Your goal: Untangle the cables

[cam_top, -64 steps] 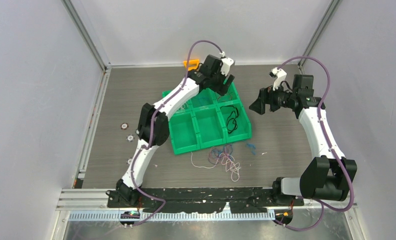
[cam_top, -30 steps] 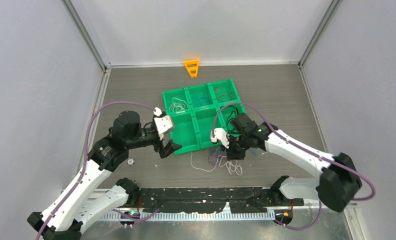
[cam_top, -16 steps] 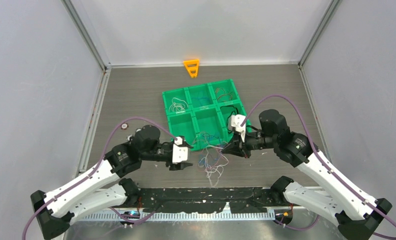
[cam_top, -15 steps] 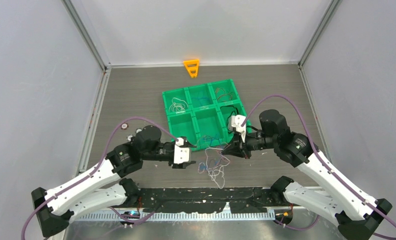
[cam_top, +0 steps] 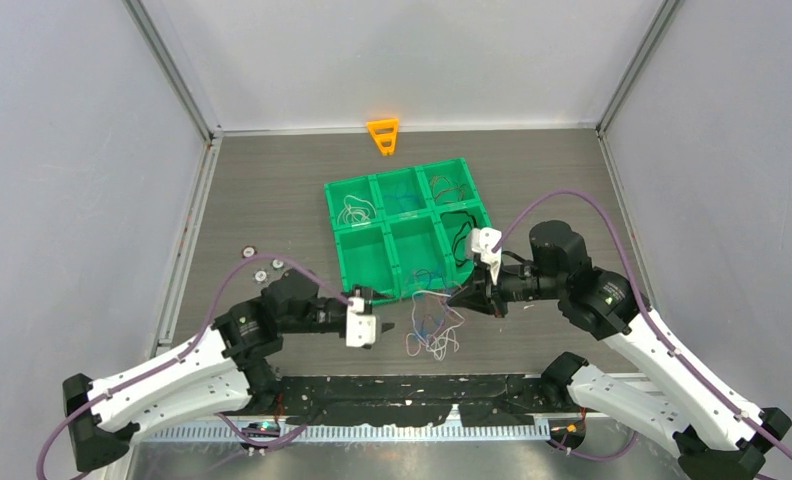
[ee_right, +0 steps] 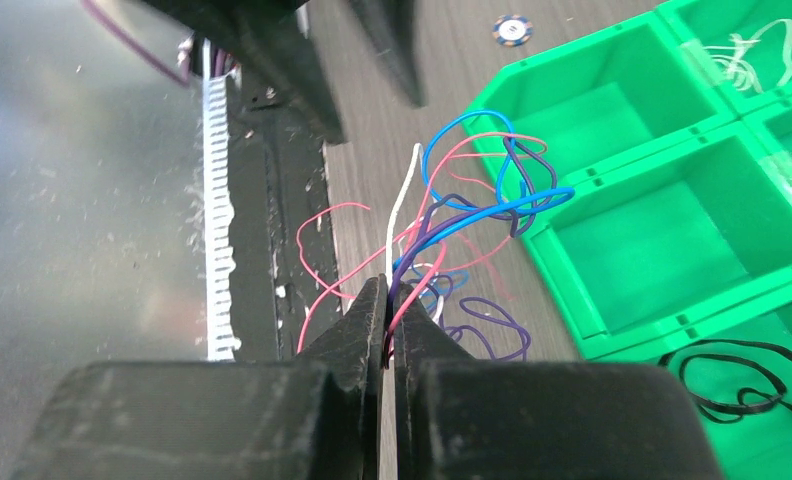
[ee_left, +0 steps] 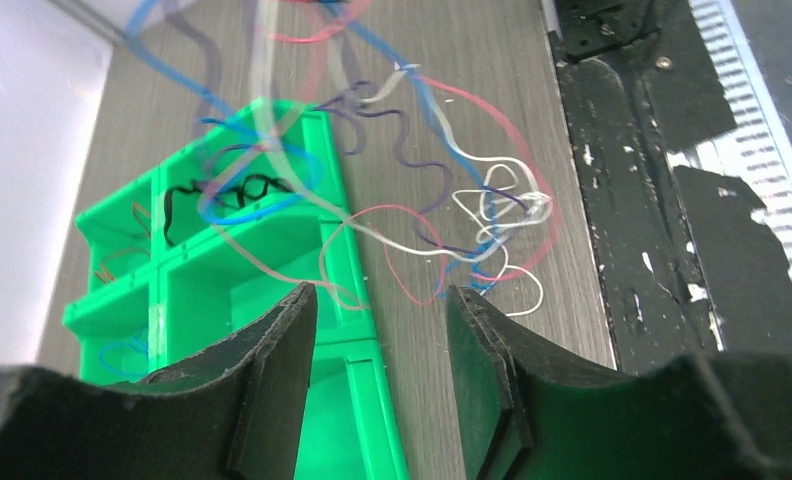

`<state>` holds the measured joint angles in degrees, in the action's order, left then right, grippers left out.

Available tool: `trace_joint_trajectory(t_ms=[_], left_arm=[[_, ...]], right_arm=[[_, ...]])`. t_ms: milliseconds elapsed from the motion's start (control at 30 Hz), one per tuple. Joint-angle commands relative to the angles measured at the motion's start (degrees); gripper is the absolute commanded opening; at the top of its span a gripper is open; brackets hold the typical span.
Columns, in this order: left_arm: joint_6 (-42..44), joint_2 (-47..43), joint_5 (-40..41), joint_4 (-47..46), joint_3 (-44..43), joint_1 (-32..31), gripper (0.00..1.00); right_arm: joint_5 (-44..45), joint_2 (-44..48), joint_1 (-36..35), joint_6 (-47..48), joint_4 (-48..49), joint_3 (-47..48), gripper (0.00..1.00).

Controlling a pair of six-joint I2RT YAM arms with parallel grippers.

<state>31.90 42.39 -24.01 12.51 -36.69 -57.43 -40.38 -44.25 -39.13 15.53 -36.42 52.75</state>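
Cables (cam_top: pixel 434 325): tangle pinched by right hand (ee_right: pixel 389 300), ahead of gaping empty left hand (cam_top: pixel 384 326); green tray (cam_top: pixel 367 262) beside both holds others.

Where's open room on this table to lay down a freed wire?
Bare tabletop lies right of the green tray, and left of it, behind the small discs. Crowded: the strip in front of the tray, where the cables hang between the left end effector and the right end effector.

My left arm (cam_top: pixel 187 365) and right arm (cam_top: pixel 662 350) stretch toward each other well above the table, my left gripper (cam_top: pixel 382 326) with jaws parted, my right gripper (cam_top: pixel 454 300) just ahead, its jaws pinched tight together.
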Motion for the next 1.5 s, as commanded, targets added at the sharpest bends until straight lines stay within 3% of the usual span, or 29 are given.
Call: trace_joint_trajectory(t_ms=[0, 133, 267, 400, 467, 733, 1333, 1400, 1467], left_arm=[[9.2, -5.6, -0.7, -2.0, 4.0, -4.5, 0.5], [11.6, -6.0, 1.2, -2.5, 6.5, -8.4, 0.5], [-3.4, -2.3, 14.0, -10.3, 3.5, -7.9, 0.45], [-19.6, -0.8, 11.0, -9.7, -2.3, -3.7, 0.38], [-22.8, -0.3, 10.2, -9.7, -4.6, -3.4, 0.37], [-21.7, 4.6, 4.7, -9.3, -12.3, -3.4, 0.32], [-19.4, 15.2, 5.9, -6.3, -16.8, -3.4, 0.33], [-19.0, 15.4, 5.2, -6.1, -17.0, -3.4, 0.25], [-18.6, 15.5, 4.4, -5.3, -17.3, -3.5, 0.07]], right_arm=[[6.4, -0.9, 0.2, -7.5, 6.1, 3.2, 0.05], [5.5, -1.1, 0.6, -9.7, 8.4, 0.8, 0.05], [3.2, 1.2, 0.6, -6.7, 9.4, -1.0, 0.05], [2.4, 3.0, 0.7, -3.3, 9.0, -2.1, 0.05], [2.0, 3.1, 0.6, -2.3, 8.6, -2.3, 0.06], [1.2, 2.4, 0.6, -0.3, 8.2, -3.0, 0.05], [-0.4, 2.4, 0.4, 0.7, 7.6, -3.1, 0.06], [0.2, 2.1, 0.3, 0.8, 7.4, -3.2, 0.05], [1.5, 1.7, 0.4, 0.9, 7.2, -3.2, 0.05]])
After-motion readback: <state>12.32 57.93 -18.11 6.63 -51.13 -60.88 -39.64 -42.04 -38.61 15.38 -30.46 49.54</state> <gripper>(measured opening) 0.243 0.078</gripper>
